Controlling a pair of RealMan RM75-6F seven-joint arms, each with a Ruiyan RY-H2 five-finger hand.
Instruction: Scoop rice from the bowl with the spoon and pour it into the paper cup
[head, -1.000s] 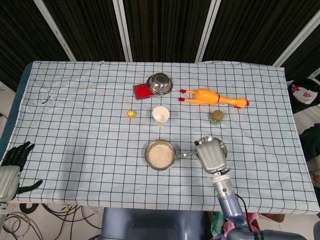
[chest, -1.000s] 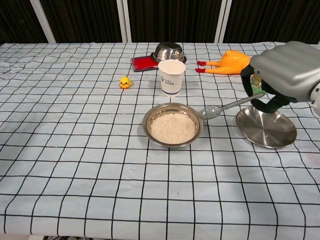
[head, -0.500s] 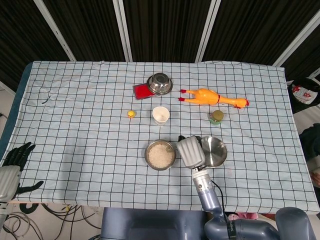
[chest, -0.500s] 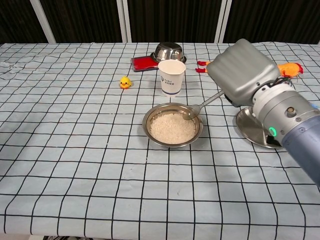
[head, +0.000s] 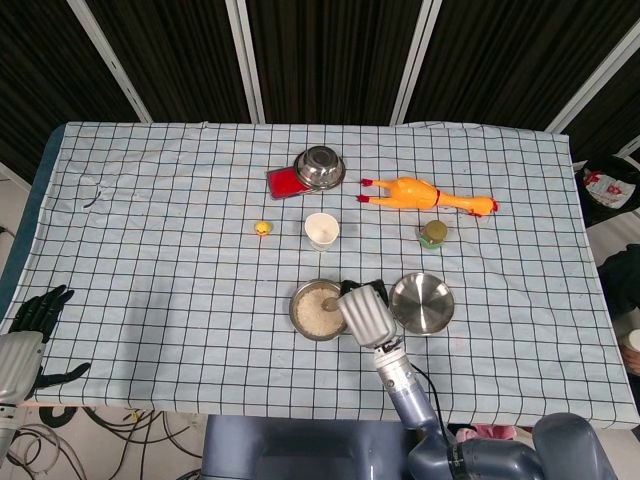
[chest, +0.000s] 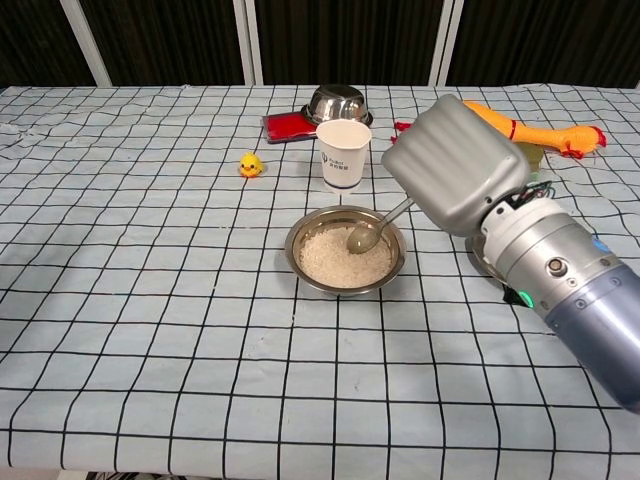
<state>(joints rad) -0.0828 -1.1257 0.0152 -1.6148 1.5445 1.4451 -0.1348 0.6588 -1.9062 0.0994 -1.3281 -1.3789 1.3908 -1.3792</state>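
A steel bowl (chest: 310, 228) (head: 301, 301) of white rice sits at the table's middle. My right hand (chest: 455, 166) (head: 366, 312) holds a metal spoon (chest: 370, 233) by its handle, just right of the bowl. The spoon's scoop dips into the rice near the bowl's right side. A white paper cup (chest: 343, 154) (head: 322, 231) stands upright right behind the bowl. My left hand (head: 30, 325) hangs off the table's left front corner, open and holding nothing.
A flat steel plate (head: 421, 303) lies right of the bowl, mostly hidden by my arm in the chest view. Behind stand a small steel bowl (chest: 336, 103) on a red pad, a rubber chicken (chest: 530, 131), a tiny yellow duck (chest: 250, 165) and a small green item (head: 433, 234).
My right hand has swung left from above the plate to the bowl's edge. The spoon's scoop has dropped from beside the bowl into the rice.
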